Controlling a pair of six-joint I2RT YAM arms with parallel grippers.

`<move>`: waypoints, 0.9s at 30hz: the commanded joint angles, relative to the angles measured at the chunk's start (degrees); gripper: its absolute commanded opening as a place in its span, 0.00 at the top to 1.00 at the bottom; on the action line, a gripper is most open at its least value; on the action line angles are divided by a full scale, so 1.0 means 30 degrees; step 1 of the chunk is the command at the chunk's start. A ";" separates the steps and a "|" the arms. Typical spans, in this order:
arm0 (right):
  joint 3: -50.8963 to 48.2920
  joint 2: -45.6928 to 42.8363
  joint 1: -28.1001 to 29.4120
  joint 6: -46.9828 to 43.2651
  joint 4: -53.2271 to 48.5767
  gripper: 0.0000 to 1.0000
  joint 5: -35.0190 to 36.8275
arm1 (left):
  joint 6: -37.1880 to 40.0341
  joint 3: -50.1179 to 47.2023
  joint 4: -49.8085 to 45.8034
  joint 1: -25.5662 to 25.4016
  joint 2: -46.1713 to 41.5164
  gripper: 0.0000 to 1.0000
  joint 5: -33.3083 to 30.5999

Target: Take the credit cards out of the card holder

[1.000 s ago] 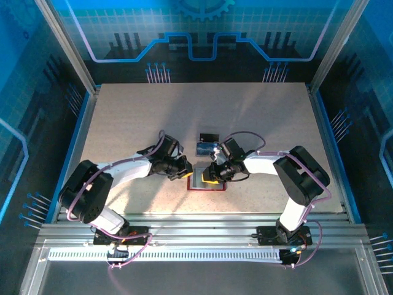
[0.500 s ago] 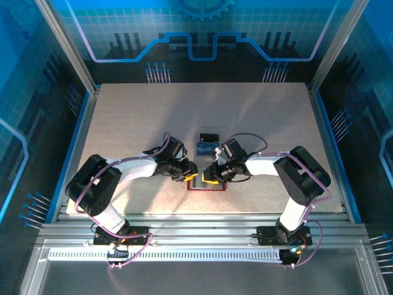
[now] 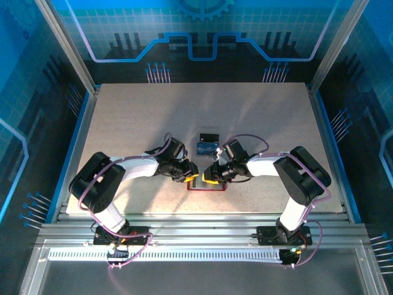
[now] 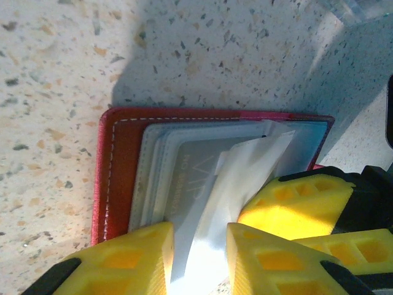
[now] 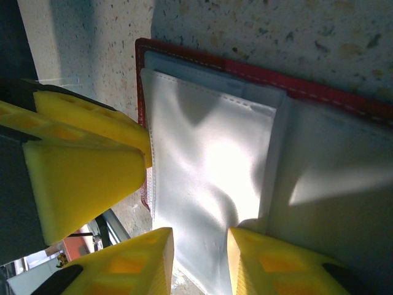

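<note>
- Left wrist view: card holder (image 4: 120, 178) lies open near the 6 o'clock edge of the table (image 3: 135, 123); a pale card (image 4: 190, 178) sits in its grey pocket, so extraction looks to be under way.
- Left gripper (image 4: 199, 239) at the holder's 9 o'clock side, jaws slightly apart over a pale leaf, clamping nothing; right gripper (image 5: 199, 243) at about 1 o'clock, likewise parted astride the pocket.
- Next move, by judgement: one claw pins the leaf; the other nips the card's free edge and slides it outward.
- Blue card (image 3: 207, 148) and black card (image 3: 209, 136) lie at the holder's 12 o'clock.
- Versus a second ago: left arm swung inward, gripper nearer the holder; right arm much as before.
</note>
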 commanded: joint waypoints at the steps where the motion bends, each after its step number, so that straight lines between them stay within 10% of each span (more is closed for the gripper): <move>1: -0.0502 0.0256 -0.0129 0.0156 -0.0654 0.70 0.0396 | -0.0366 -0.0272 0.0426 -0.0241 0.0361 0.71 0.0675; 27: 0.0736 -0.2582 -0.0212 -0.0358 -0.3467 0.67 0.0942 | -0.0544 0.0163 0.0961 -0.0518 0.0400 0.79 0.1077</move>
